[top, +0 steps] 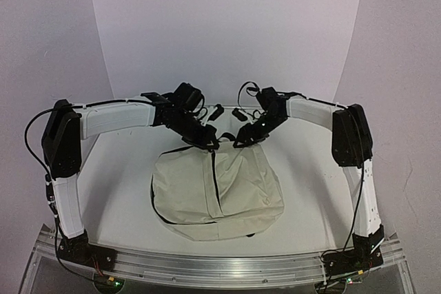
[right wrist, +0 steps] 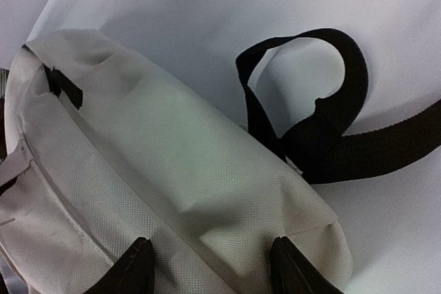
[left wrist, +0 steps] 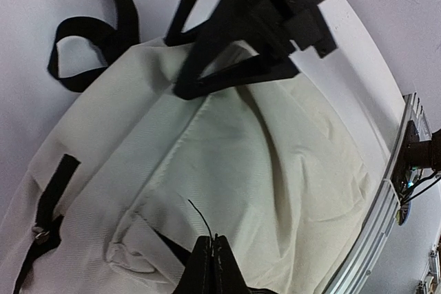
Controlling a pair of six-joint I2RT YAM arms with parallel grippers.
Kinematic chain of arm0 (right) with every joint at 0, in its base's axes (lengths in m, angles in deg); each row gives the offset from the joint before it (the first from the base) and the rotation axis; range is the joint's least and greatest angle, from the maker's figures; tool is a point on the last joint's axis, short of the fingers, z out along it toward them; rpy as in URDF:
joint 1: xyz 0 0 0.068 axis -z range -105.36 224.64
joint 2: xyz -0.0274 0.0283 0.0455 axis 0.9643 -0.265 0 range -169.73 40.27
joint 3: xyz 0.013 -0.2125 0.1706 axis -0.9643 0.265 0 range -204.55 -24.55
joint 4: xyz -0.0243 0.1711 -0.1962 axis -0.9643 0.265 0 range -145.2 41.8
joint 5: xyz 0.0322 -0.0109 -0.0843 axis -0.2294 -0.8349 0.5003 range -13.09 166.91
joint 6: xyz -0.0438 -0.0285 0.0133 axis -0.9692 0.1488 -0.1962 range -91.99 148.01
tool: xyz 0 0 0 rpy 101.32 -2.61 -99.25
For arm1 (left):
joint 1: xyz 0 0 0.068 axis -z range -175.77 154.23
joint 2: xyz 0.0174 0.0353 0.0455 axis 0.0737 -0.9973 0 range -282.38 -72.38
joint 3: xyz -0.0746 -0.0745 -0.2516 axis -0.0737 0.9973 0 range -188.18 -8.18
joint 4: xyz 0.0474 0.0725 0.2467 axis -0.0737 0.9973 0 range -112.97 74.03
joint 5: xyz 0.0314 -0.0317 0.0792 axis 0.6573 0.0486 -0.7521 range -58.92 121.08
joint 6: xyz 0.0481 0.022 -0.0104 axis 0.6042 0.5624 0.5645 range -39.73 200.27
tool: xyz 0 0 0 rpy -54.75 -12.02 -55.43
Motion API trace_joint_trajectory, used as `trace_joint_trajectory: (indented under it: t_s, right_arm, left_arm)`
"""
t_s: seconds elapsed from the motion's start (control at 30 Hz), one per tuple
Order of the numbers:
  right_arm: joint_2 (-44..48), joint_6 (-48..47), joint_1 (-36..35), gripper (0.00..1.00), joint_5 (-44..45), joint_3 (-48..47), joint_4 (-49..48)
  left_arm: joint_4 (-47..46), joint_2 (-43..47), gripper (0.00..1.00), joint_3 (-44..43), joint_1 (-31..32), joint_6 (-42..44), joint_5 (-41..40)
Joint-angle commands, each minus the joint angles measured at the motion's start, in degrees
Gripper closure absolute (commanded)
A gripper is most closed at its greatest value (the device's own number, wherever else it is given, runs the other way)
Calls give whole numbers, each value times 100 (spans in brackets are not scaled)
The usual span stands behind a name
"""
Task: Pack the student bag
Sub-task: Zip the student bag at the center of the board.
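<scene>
The student bag (top: 217, 194), cream-beige with black zipper lines, lies flat in the middle of the white table. My left gripper (top: 207, 141) is at its far top edge. In the left wrist view it (left wrist: 213, 244) is shut, with a thin black cord (left wrist: 201, 217) sticking out from between the tips, just above the bag fabric (left wrist: 262, 163). My right gripper (top: 244, 135) is open beside it. Its fingers (right wrist: 138, 270) straddle the bag's top corner (right wrist: 207, 170) without closing on it. The right gripper also shows in the left wrist view (left wrist: 176, 63).
Black straps lie on the table behind the bag: a handle loop (right wrist: 310, 94), also seen in the left wrist view (left wrist: 83, 46), and a loose strap end. A short black strap with a metal ring (left wrist: 48, 204) sits on the bag. An aluminium rail (top: 220, 266) edges the near side.
</scene>
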Motion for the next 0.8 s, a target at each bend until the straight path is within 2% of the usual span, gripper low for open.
trace_joint_trajectory:
  t_s: [0.0, 0.13, 0.23, 0.37, 0.47, 0.6, 0.77]
  right_arm:
    - [908, -409, 158, 47, 128, 1150, 989]
    - [1720, -590, 182, 47, -492, 1931, 1244]
    - [1966, -467, 170, 42, -853, 1889, 1292]
    - [1306, -140, 177, 31, -848, 834, 1280]
    - [819, 142, 146, 26, -1196, 108, 1257]
    - [517, 117, -111, 22, -1305, -274, 1245]
    - [99, 124, -337, 18, -1448, -545, 1248]
  left_arm:
    - [-128, 125, 100, -269, -32, 187, 2]
    - [143, -120, 100, -675, -32, 407, 203]
    - [78, -62, 100, -624, -17, 432, 495]
    - [-391, 352, 100, -167, 52, 381, 710]
    - [-432, 519, 100, -18, 177, 463, 762]
    - [-226, 471, 100, 38, 353, 633, 665]
    - [-427, 590, 100, 310, 389, 640, 543]
